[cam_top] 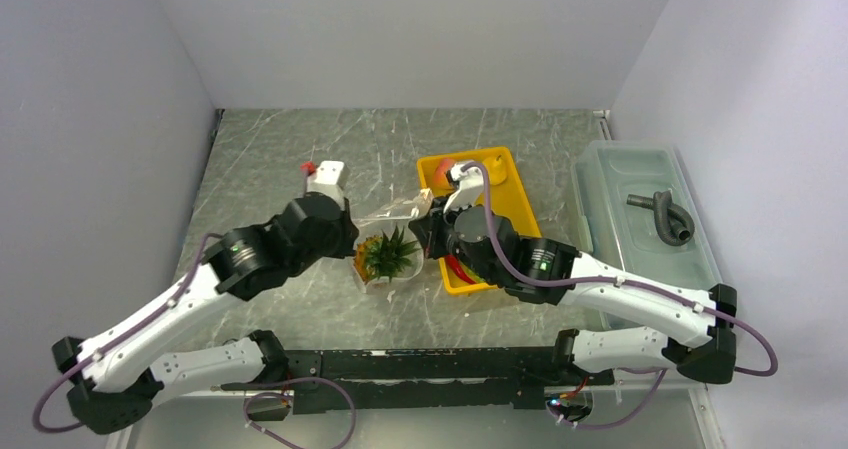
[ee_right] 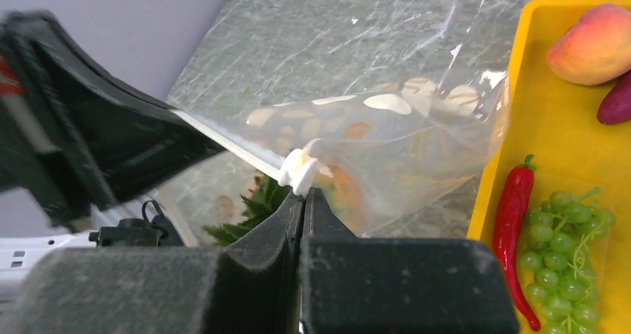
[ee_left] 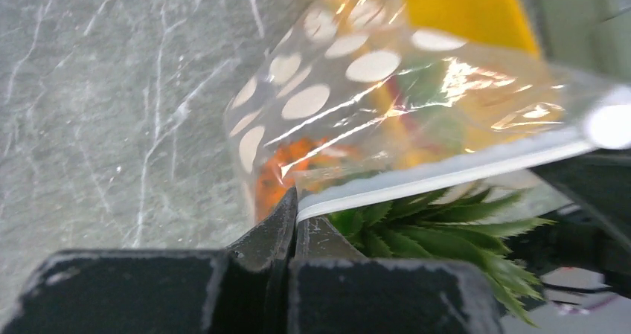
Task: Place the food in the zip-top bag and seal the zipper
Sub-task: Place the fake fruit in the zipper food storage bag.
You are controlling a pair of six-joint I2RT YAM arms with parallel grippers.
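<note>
Left tool (ee_left: 295,209) and right tool (ee_right: 303,198) each clamp the zipper (ee_left: 446,174); we judge it runs lengthwise between them, pineapple leaves (ee_left: 417,226) just below.

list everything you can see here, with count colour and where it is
zip-top bag: 1, clear with white dots, held up by its mouth edge
zipper: 1, whitish, along the bag's mouth
pineapple: 1, orange with green leaves, body in the bag, leaves poking out of the mouth
tray: 1, yellow, right of the bag
peach: 1, orange-pink, in the tray
purple piece: 1, purple, in the tray beside the peach
chilli: 1, red, in the tray
grapes: 1 bunch, green, in the tray beside the chilli
bin: 1, translucent, lidded, far right
tube: 1, grey, curved, on or in the bin, cannot tell which
table: 1, grey marbled, under everything
left fingers: black, shut on the zipper
right fingers: black, shut on the zipper's other end
</note>
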